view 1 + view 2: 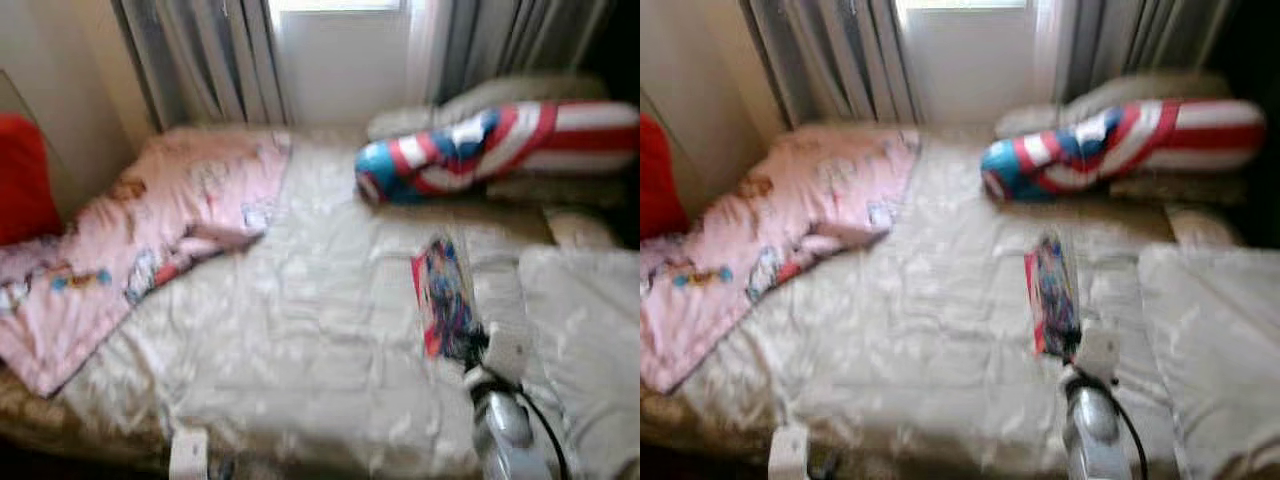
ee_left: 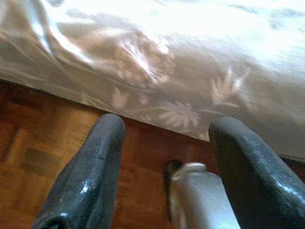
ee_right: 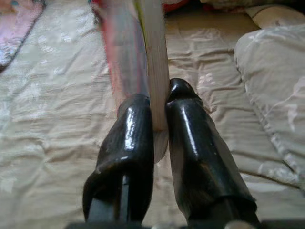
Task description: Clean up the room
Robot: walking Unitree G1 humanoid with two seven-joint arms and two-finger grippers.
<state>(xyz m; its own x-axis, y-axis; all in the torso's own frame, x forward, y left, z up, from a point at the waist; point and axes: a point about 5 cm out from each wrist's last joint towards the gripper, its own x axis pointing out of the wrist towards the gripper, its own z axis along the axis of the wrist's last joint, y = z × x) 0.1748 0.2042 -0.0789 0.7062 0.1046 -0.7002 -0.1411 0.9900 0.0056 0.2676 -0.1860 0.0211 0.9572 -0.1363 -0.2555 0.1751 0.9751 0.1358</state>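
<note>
Showing the right gripper (image 3: 159, 112) closed on a thin book (image 1: 442, 295): both black fingers (image 3: 131, 143) press against the lower end of the book, one on each face, w/ pale page edges visible between them in the right wrist view. Book held edge-on and upright over the bed (image 1: 300, 340), roughly mid-mattress on the robot's right side. Cover is multicoloured, red border w/ blue and dark artwork; detail too blurred to read. Silver right forearm rises from the lower edge of the head views to meet it.

Left gripper (image 2: 164, 157): fingers spread wide apart, holding nothing, low beside the bed edge. Beyond them, the hanging floral bedspread (image 2: 190, 71) and wooden floor (image 2: 43, 152).

Bed surface: cream quilted cover w/ faint leaf pattern. Pink cartoon-print blanket (image 1: 150, 230) lies rumpled across the far-left corner. Long red, white & blue striped bolster pillow (image 1: 490, 150) rests along the head end by the window, w/ a pale pillow behind it. Second cream-covered cushion (image 1: 585, 330) sits at the right edge, near the book. Red cushion (image 1: 22, 180) against the left wall. Grey curtains (image 1: 200, 60) frame the bright window.
</note>
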